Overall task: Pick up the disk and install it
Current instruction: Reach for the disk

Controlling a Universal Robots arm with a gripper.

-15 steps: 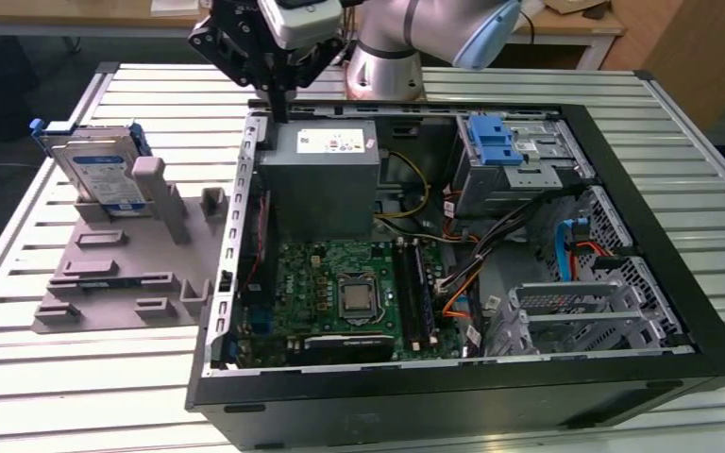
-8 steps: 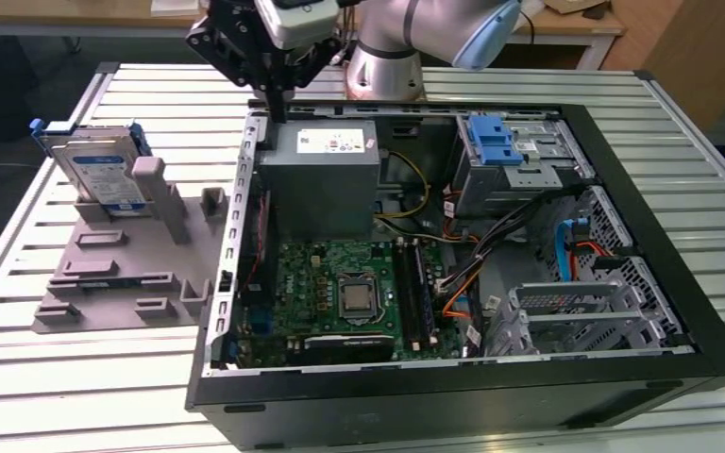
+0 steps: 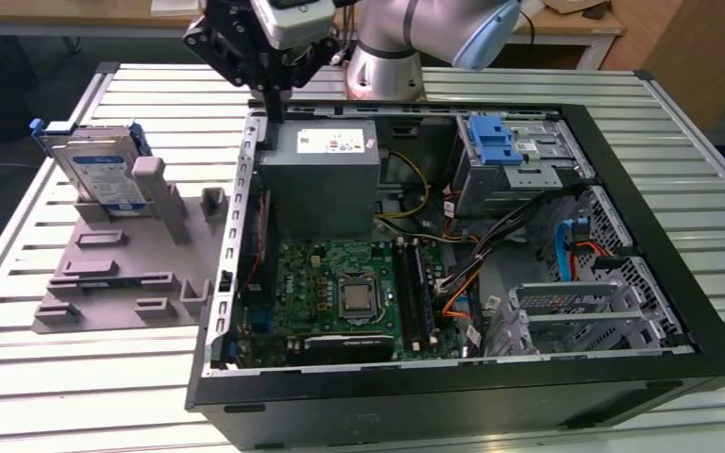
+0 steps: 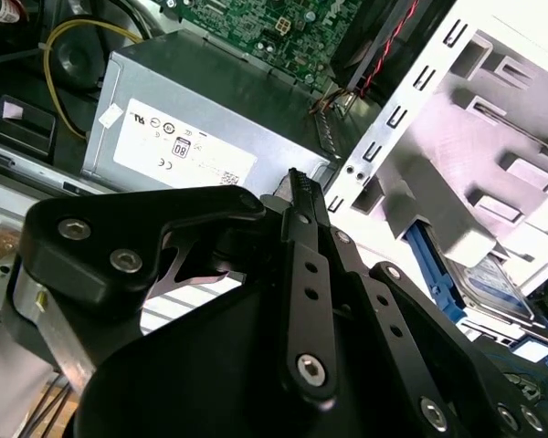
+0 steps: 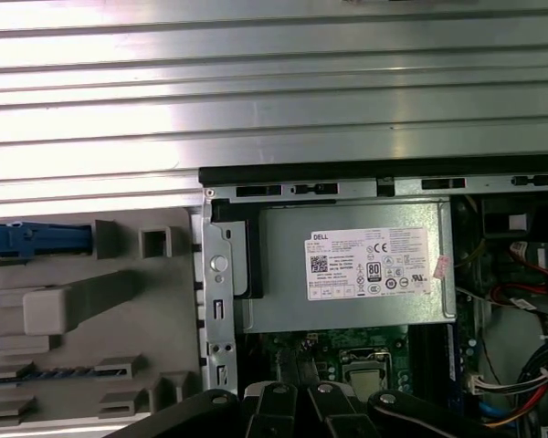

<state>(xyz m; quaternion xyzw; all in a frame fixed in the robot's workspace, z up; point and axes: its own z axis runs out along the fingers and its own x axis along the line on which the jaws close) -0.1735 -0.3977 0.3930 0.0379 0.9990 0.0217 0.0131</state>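
1. The black gripper [image 3: 269,94], its fingers pinched together on nothing, hangs over the open black computer case's [image 3: 463,377] far corner on the exterior view's left.
2. The silver rectangular disk in its blue plastic caddy [image 3: 95,170] stands on end in the grey slotted fixture block [image 3: 124,274]. It is near the slatted metal table's [image 3: 35,377] far corner, to the exterior view's left of the gripper, lower and well apart.
3. I cannot make out the writing on the disk's white-and-blue label. The grey power supply box [image 3: 318,189] carries a white label of certification marks.

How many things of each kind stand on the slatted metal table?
Flat silver hard drive in blue plastic caddy: 1
Grey slotted plastic fixture block: 1
Open black computer case: 1
Total: 3
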